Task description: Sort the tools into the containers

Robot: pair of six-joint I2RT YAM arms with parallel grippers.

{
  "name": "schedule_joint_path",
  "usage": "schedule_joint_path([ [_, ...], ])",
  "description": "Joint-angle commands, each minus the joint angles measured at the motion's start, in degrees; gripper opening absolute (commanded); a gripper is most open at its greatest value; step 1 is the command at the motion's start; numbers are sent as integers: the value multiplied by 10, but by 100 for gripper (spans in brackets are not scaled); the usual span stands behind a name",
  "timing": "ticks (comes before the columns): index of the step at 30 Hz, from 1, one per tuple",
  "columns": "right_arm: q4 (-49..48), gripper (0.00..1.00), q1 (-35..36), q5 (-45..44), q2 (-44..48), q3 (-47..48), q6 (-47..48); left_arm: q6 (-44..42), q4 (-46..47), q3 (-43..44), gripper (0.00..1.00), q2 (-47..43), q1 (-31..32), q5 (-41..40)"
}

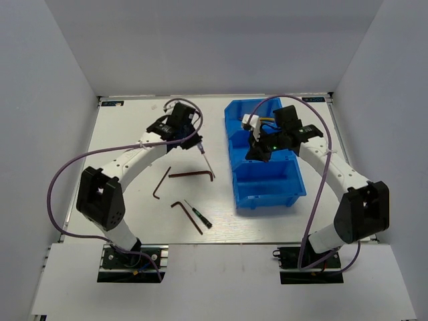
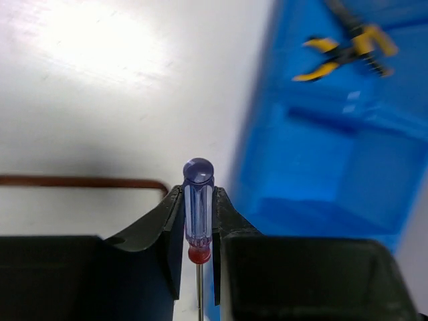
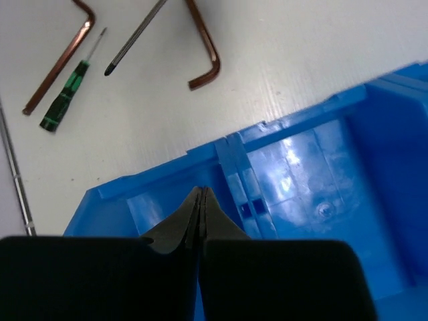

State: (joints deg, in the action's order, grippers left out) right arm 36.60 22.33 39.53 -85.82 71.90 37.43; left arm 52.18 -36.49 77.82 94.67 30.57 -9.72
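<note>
Clamping screwdriver (image 1: 205,159) in left gripper (image 1: 198,142), elbow bent, over white table (image 1: 134,127) walled in grey; shaft slanting near-right. Seen from left wrist: pinched at blue handle, knob pointing far, bins (image 2: 321,174) right. Seen from right wrist: right gripper (image 3: 200,200) pressed shut, empty, above bins.

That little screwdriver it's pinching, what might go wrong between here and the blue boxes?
The left pincer grips the blue-and-red-handled screwdriver only by its smooth round handle; it might swivel or slip out. Its long shaft could snag the wall of the bright blue plastic bins. The shut right pincer hangs over those bins, so the arms might bump.
</note>
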Motion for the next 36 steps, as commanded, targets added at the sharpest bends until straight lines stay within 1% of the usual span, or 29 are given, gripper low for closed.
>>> schedule_joint_path([
  [1, -64, 0, -9, -59, 42, -29, -59, 28, 46, 36, 0, 7, -2, 20],
  [2, -83, 0, -10, -119, 54, -44, -77, 39, 60, 44, 0, 12, -2, 20],
  [3, -136, 0, -15, -172, 62, -53, -116, 61, 96, 44, 0, 19, -2, 20],
  [4, -147, 0, -15, -221, 70, -60, -123, 74, 113, 55, 0, 27, -2, 13],
  [5, -160, 0, -18, -242, 79, -79, -132, 85, 130, 63, 0, 47, -2, 8],
  [6, -186, 0, -24, -283, 87, -87, -147, 94, 160, 72, 0, 61, 5, 8],
  [9, -203, 0, -36, -309, 120, -117, -174, 146, 197, 119, 0, 119, 12, -9],
  [10, -205, 0, -40, -310, 125, -127, -178, 175, 210, 134, 0, 131, 17, -23],
  [12, -212, 0, -45, -308, 149, -149, -184, 193, 245, 159, 0, 160, 22, -35],
  [14, -217, 0, -53, -309, 159, -165, -187, 219, 252, 184, 0, 183, 22, -40],
  [18, -228, 0, -65, -307, 188, -194, -196, 225, 252, 260, 0, 242, 34, -35],
  [21, -228, 0, -73, -299, 199, -200, -203, 231, 262, 285, 0, 277, 45, -29],
  [24, -232, 0, -82, -294, 196, -202, -204, 231, 256, 304, 0, 290, 59, -13],
  [28, -232, 0, -92, -286, 200, -202, -205, 221, 250, 278, 0, 291, 82, -7],
  [30, -232, 0, -96, -279, 198, -204, -205, 216, 256, 252, 0, 270, 88, -7],
  [33, -233, 0, -100, -271, 193, -202, -207, 192, 256, 247, 0, 264, 100, -1],
  [36, -232, 0, -101, -263, 189, -199, -212, 180, 237, 252, 0, 264, 113, -1],
])
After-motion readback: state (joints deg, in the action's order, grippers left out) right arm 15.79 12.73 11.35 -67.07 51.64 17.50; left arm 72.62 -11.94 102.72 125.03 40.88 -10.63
